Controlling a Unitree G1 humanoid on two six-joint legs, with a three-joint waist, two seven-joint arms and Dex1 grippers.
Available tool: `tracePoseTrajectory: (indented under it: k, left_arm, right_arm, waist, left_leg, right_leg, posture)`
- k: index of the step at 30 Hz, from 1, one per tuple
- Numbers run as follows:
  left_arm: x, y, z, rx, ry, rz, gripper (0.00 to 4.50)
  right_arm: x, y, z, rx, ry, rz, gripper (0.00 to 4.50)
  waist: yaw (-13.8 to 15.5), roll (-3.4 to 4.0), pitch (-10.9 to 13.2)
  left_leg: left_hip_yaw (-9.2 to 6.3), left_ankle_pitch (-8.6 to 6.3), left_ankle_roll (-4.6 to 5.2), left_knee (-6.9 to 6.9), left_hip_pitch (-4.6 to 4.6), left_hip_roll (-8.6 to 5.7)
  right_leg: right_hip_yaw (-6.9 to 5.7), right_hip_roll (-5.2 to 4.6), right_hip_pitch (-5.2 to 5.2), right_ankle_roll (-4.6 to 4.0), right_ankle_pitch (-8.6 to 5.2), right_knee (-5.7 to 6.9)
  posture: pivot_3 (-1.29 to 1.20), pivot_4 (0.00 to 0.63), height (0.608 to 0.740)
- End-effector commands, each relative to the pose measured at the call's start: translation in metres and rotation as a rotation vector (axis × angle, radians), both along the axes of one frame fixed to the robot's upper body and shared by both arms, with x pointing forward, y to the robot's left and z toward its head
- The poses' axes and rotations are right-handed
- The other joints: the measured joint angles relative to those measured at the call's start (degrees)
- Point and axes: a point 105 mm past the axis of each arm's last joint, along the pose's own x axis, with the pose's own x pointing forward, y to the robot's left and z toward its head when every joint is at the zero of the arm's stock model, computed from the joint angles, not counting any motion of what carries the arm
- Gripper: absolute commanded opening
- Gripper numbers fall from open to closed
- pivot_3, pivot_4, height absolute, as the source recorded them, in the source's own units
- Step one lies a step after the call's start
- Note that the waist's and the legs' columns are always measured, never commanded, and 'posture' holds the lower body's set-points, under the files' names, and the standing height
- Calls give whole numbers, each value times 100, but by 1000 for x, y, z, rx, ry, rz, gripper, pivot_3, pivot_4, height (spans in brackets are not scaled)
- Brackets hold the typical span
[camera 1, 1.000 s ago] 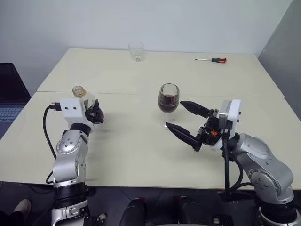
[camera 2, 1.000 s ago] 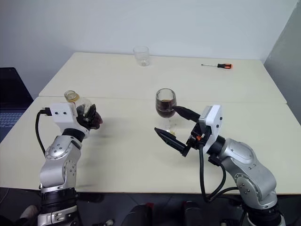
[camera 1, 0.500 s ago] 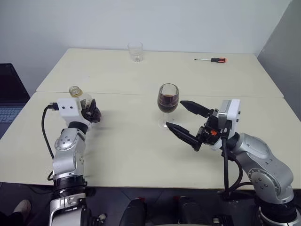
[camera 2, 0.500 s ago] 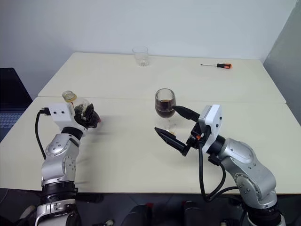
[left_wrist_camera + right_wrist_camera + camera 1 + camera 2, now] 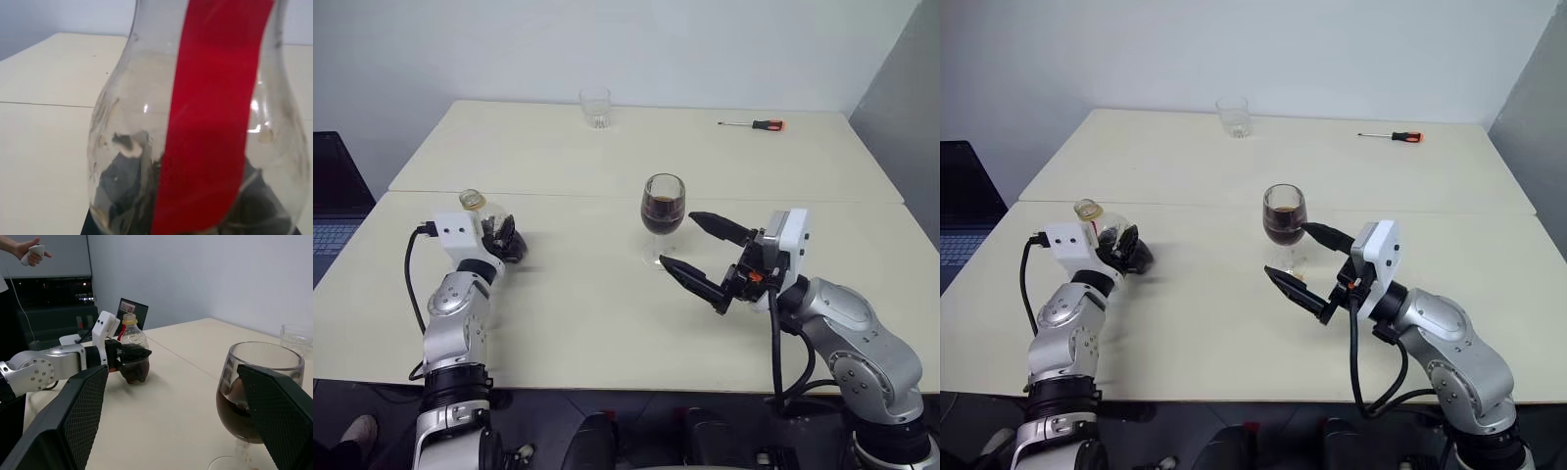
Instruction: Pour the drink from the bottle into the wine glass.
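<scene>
1. Left gripper (image 5: 505, 238) was clamped on the bottle (image 5: 484, 220), upright, low over the table (image 5: 578, 313), well left of the wine glass (image 5: 664, 208).
2. Right gripper (image 5: 705, 257) stood agape around the glass's stem, nearer it.
3. Drink (image 5: 663, 212) filled the bowl's lower half; pouring looked done.

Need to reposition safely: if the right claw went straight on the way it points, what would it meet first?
Probably the clear stemmed wine glass of dark drink: it stands just ahead of the open right claw, whose fingers flank it, though depth is unclear.
</scene>
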Motion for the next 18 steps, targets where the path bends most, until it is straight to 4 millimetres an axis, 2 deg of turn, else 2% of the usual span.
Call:
tracePoseTrajectory:
  k: [1,10,18]
  left_arm:
    - [6,9,24,26,-68,4,1419]
    - [24,11,25,31,-64,-27,1419]
    - [39,-3,26,24,-78,-80,1419]
  right_arm:
    - [-3,1,7,12,-38,1,4500]
    - [0,1,7,17,-34,-11,4500]
    - [1,1,7,13,-35,-15,4500]
  waist:
    - [-1,0,0]
    - [1,0,0]
    - [-7,0,0]
  left_leg:
    - [-2,0,0,0,0,-8]
    - [-3,0,0,0,-1,-14]
    - [-3,0,0,-1,-1,-18]
  right_leg:
    - [0,0,0,0,0,0]
    - [-3,-3,0,0,0,0]
    - [-2,-3,-1,0,0,0]
  posture:
    - [0,150,740]
    - [0,150,740]
    - [0,150,740]
